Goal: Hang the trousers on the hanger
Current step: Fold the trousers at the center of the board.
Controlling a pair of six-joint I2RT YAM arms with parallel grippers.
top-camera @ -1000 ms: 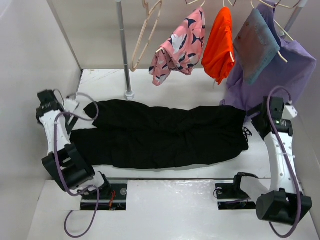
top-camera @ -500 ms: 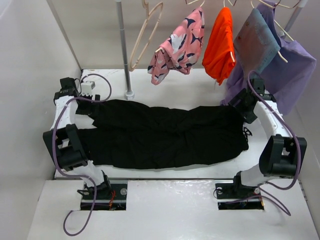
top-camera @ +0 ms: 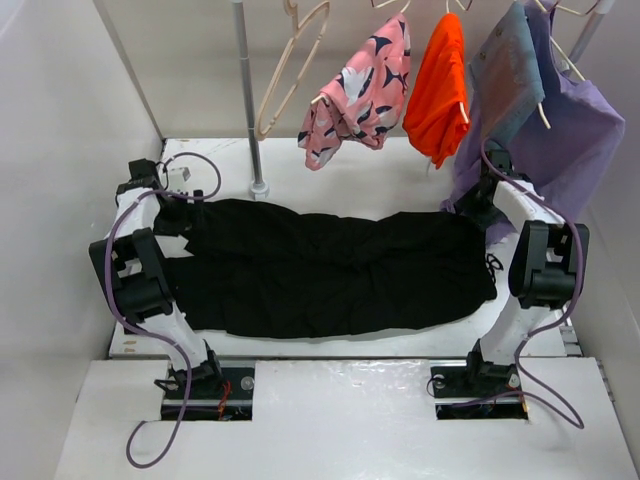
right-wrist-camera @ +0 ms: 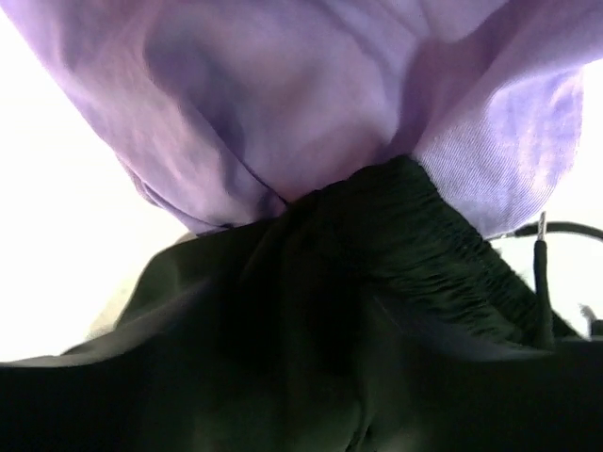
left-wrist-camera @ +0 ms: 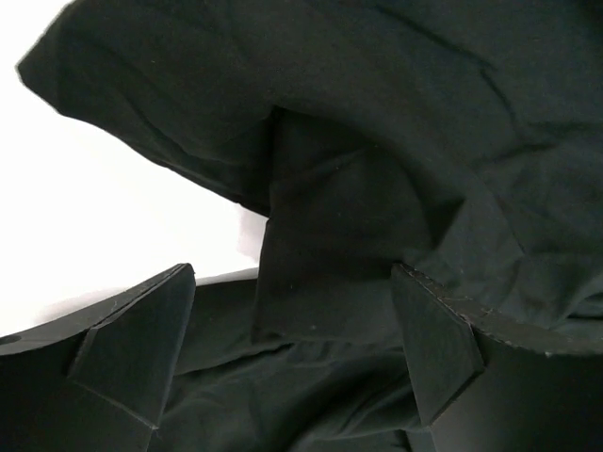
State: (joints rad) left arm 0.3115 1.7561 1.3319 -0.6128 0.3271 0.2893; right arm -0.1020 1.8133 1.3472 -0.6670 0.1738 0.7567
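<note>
Over white surface [top-camera: 340, 175], straddling trousers [left-wrist-camera: 424, 113] with wide-open, empty left fingers [left-wrist-camera: 132, 339]; right fingers untellable, risking snagging purple shirt [right-wrist-camera: 283, 94] ahead.

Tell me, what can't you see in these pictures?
1. Right gripper: its arm covers it from above; in its wrist view dark trousers swallow it. Open or shut unclear.
2. Hanger hook: top view, cut by the upper edge.
3. Trousers' waist corner: top view, right gripper covers it.

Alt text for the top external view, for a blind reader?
Black trousers lie flat across a white table, with the left gripper and right gripper at opposite ends. Behind, an empty wooden hanger hangs beside hung clothes.
</note>
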